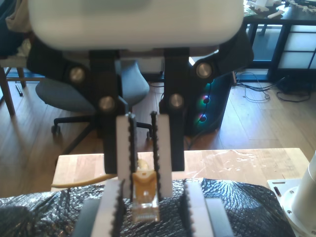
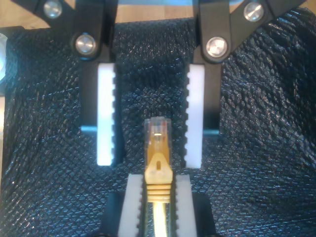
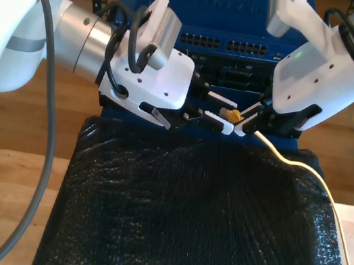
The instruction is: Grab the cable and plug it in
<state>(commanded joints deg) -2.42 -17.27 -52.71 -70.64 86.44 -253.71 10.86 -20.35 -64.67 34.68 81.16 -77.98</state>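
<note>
My first hand [image 1: 145, 190] is nearly closed, its two toothed pads clamping the yellow boot just behind the clear plug [image 1: 146, 211] of the cable [image 1: 84, 181]. My second hand [image 2: 150, 160] is partly open. Its two white pads [image 2: 106, 116] stand one on each side of the plug tip, apart from it and holding nothing.

Count: two hands, one cable, one plug.

In the exterior view, my first hand [image 3: 243, 124] comes in from the exterior view's right and my second hand [image 3: 230, 117] from the exterior view's left. The two meet tip to tip above the far edge of a black textured sheet [image 3: 180, 229]. The cable [image 3: 294, 166] trails from my first hand across the sheet toward the exterior view's right.

The sheet covers a wooden bench [image 3: 7, 199]. Beyond it stands one blue rack [image 3: 233, 8] with rows of ports.

View differences:
- The second wrist view shows the plug [image 2: 158, 131] pointing into the gap of the open hand, with my first hand [image 2: 158, 177] gripping the ribbed boot.
- The first wrist view shows one office chair [image 1: 89, 91] and one computer tower [image 1: 212, 106] on the floor past the bench.
- The exterior view alone shows the rack.
</note>
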